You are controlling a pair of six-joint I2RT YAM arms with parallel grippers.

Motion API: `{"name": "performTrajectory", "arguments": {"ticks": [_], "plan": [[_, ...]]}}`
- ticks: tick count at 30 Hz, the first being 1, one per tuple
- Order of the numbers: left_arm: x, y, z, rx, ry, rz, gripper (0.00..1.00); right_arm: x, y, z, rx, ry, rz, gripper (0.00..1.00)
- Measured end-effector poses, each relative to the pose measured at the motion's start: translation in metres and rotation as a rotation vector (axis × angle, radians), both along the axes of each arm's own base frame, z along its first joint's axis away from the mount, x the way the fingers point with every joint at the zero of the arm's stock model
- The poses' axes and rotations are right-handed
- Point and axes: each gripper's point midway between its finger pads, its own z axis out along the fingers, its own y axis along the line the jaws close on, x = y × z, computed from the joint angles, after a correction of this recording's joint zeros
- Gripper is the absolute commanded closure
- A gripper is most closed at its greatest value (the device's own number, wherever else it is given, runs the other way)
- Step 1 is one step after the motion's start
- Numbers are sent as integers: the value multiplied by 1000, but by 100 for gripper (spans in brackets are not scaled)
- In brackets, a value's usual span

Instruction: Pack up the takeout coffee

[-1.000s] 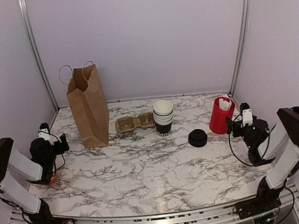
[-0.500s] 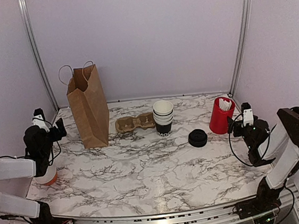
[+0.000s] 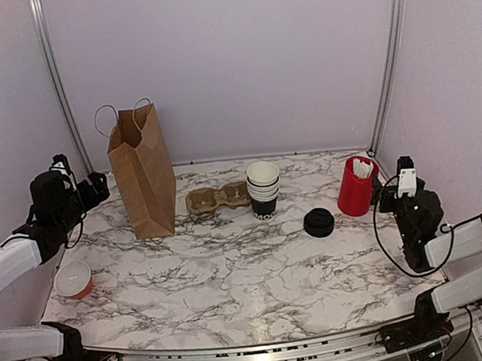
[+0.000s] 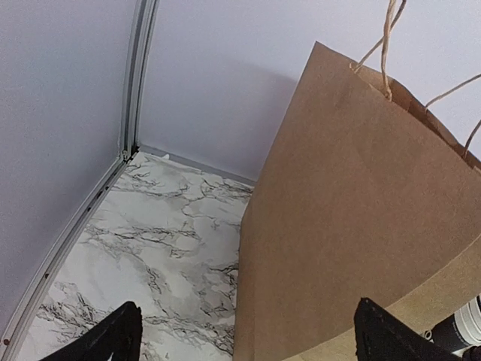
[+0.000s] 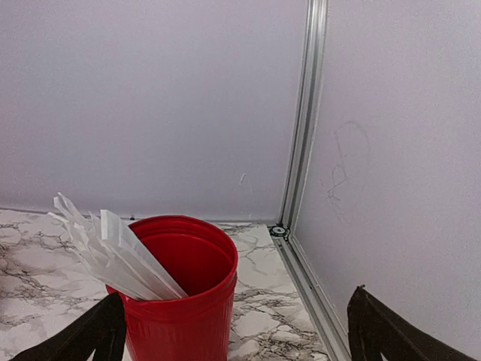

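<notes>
The marble-patterned table (image 3: pixel 234 276) takes up most of the scene. At its back left a tall brown paper bag (image 3: pixel 143 173) stands upright with its mouth open and its string handles up. The left gripper (image 4: pixel 248 342) hangs in the air just left of the bag and faces its side, with its fingers spread wide and nothing between them. On the far side, the right gripper (image 5: pixel 233 338) hovers near the right wall and looks at a red cup (image 3: pixel 356 187). Its fingers are also spread wide and hold nothing. The red cup stands upright near the back right corner, with white stirrers (image 5: pixel 113 256) leaning against its left inner wall. A stack of paper cups (image 3: pixel 263 176) stands mid-table toward the back, and a flat cardboard cup carrier (image 3: pixel 217 198) lies just beside it, between the stack and the bag. As for the takeout coffee, the only black cup (image 3: pixel 263 206) with white lettering I can make out is the lowest one in that stack, and it is lidless. A stack of black lids (image 3: pixel 319 222) sits apart from it on the marble, toward the red cup. A small orange cup (image 3: pixel 73 280) stands alone near the front left edge.
</notes>
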Motion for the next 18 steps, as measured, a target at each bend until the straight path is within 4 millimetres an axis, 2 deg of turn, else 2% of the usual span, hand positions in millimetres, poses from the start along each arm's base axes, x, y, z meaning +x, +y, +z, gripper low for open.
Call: {"name": "performTrajectory", "arguments": {"ticks": [3, 6, 10, 13, 18], "plan": [[-5, 2, 17, -27, 1, 13, 1, -4, -6, 8, 36, -2, -30, 0], [-19, 8, 28, -66, -12, 23, 1, -4, -13, 14, 88, 9, -65, 0], [-32, 29, 36, -94, -4, 113, 1, -1, -19, 21, 126, 25, -105, 0], [-36, 37, 42, -89, 14, 153, 1, -8, -25, 25, 142, 15, -134, 0], [-29, 35, 62, -90, 30, 148, 1, -14, -39, 27, 209, -11, -214, 0]]}}
